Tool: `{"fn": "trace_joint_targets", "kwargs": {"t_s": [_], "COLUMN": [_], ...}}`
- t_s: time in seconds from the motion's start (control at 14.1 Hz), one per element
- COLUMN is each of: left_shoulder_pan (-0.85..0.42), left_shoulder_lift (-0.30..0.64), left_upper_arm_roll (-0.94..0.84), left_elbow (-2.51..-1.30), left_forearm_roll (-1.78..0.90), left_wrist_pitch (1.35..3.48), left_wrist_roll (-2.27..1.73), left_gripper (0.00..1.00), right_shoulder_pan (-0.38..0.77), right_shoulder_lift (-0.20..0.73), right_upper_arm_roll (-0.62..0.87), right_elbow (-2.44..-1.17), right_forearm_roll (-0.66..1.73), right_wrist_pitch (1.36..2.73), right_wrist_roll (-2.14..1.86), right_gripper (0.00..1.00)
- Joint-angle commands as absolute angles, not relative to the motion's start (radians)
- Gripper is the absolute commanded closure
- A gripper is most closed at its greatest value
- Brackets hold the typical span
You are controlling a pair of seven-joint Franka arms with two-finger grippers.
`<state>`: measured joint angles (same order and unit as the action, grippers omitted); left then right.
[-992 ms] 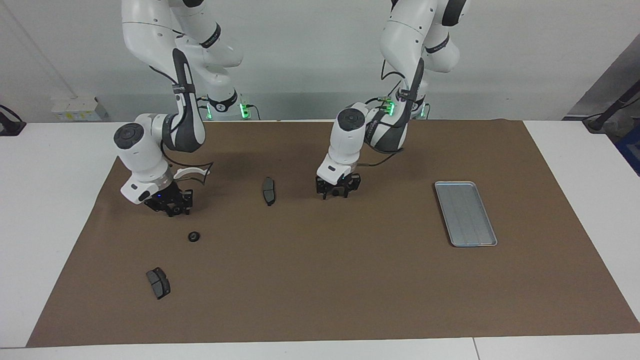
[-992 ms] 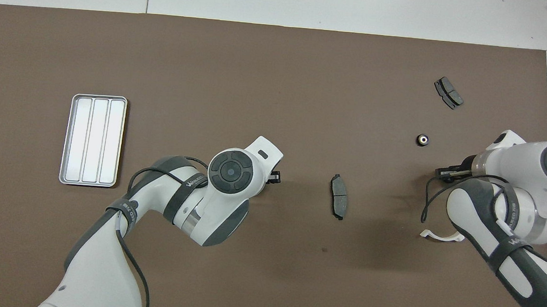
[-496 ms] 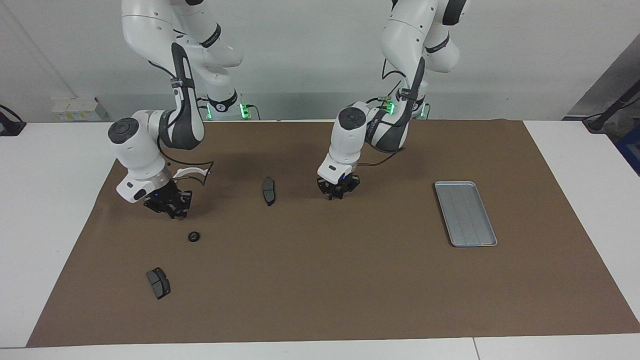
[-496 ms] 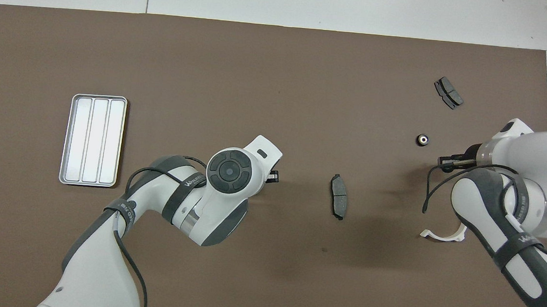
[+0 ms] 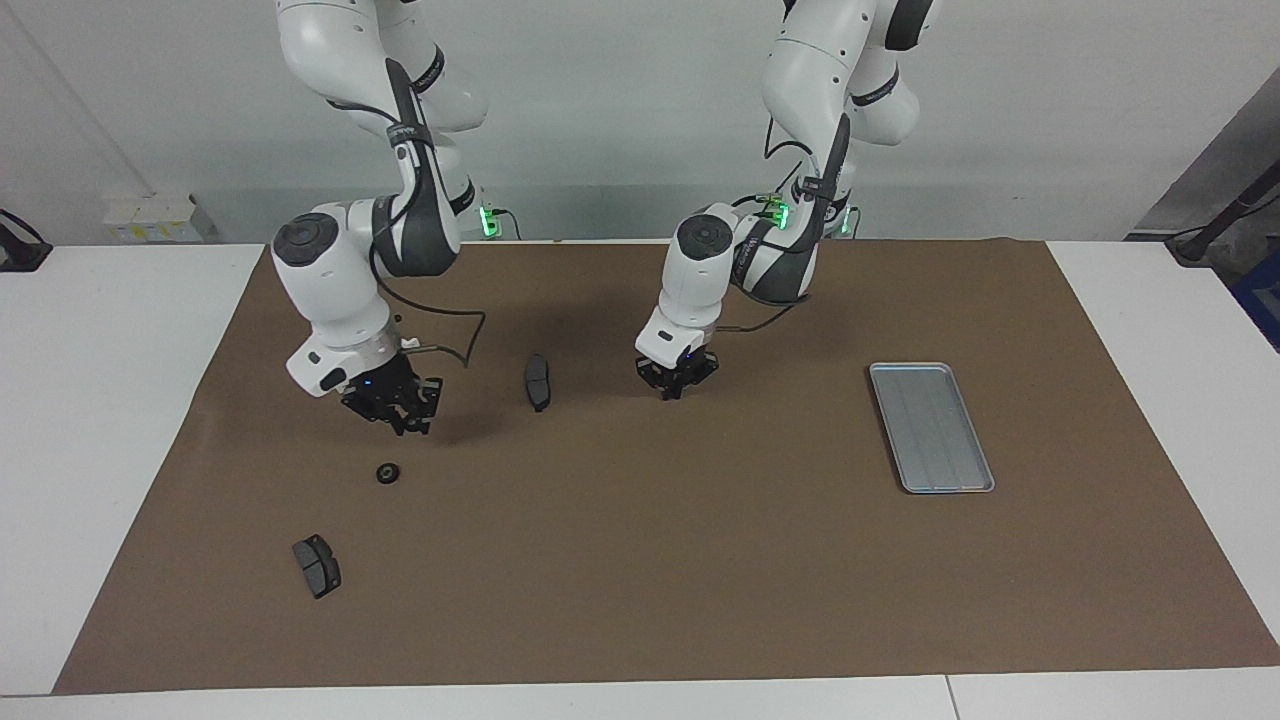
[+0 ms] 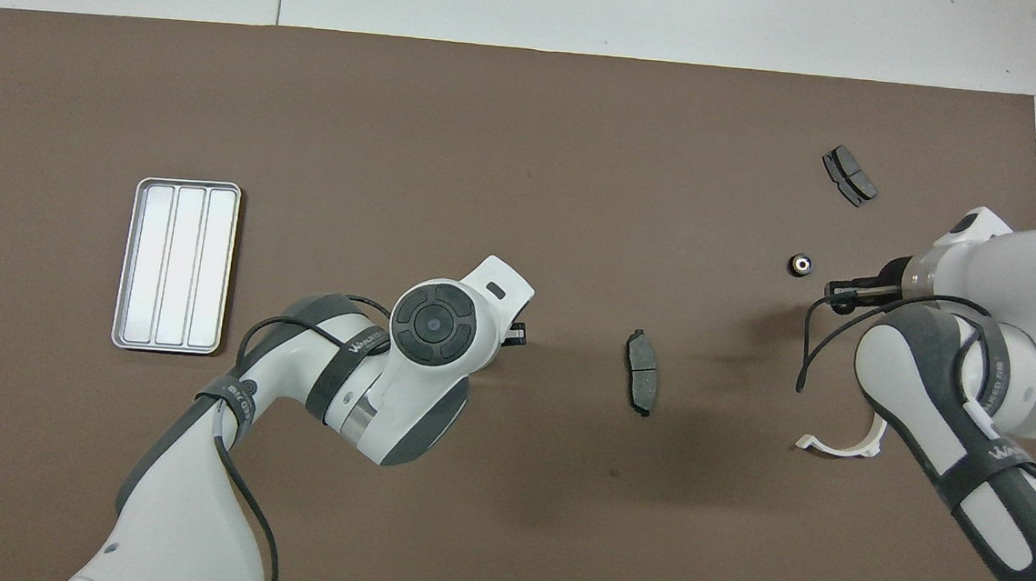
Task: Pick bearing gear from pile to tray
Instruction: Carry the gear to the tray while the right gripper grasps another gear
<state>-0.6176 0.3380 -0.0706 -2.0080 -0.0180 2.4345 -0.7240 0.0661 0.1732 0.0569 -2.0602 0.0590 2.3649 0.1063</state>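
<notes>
One black bearing gear (image 5: 388, 473) lies on the brown mat toward the right arm's end; it also shows in the overhead view (image 6: 800, 265). My right gripper (image 5: 396, 410) (image 6: 837, 291) hangs partly closed well above the mat beside the gear, not touching it. The silver tray (image 5: 905, 470) (image 6: 182, 183) lies empty toward the left arm's end. My left gripper (image 5: 676, 388) (image 6: 521, 332) is low at the mat's middle with its fingers drawn together; whether anything is between them is hidden.
One brake pad (image 5: 537, 381) (image 6: 642, 372) lies between the two grippers. A second brake pad (image 5: 316, 565) (image 6: 849, 175) lies farther from the robots than the gear. A white half-ring (image 6: 835, 446) lies by the right arm, nearer to the robots.
My right arm has swung up and its gripper has moved toward the gear. My left gripper's fingers have closed together in place. The parts and the tray have not moved.
</notes>
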Motion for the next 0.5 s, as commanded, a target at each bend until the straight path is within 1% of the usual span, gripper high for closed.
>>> {"fn": "trace_joint_targets", "kwargs": {"t_s": [0.0, 0.07, 0.21, 0.43], "left_shoulder_pan": [-0.630, -0.629, -0.623, -0.594], "left_shoulder_lift": [0.325, 0.325, 0.330, 0.341], "left_upper_arm_roll": [-0.063, -0.063, -0.063, -0.061], "left_elbow": [-2.031, -2.026, -2.013, -1.907], "left_forearm_roll": [-0.017, -0.017, -0.017, -0.018], "left_wrist_pitch": [2.447, 2.442, 2.434, 2.326], "left_wrist_roll": [-0.718, -0.718, -0.718, -0.716], "left_gripper": [0.95, 0.97, 0.97, 1.00], "right_shoulder_pan": [0.150, 0.181, 0.233, 0.252], "right_shoulder_lift": [0.183, 0.184, 0.192, 0.201], "right_upper_arm_roll": [0.057, 0.057, 0.057, 0.057], "right_elbow": [-2.043, -2.042, -2.039, -2.026], "right_forearm_roll": [0.065, 0.063, 0.061, 0.061], "right_wrist_pitch": [2.378, 2.393, 2.410, 2.424], "right_wrist_roll": [0.248, 0.293, 0.357, 0.403], "right_gripper": [1.00, 1.00, 1.00, 1.00]}}
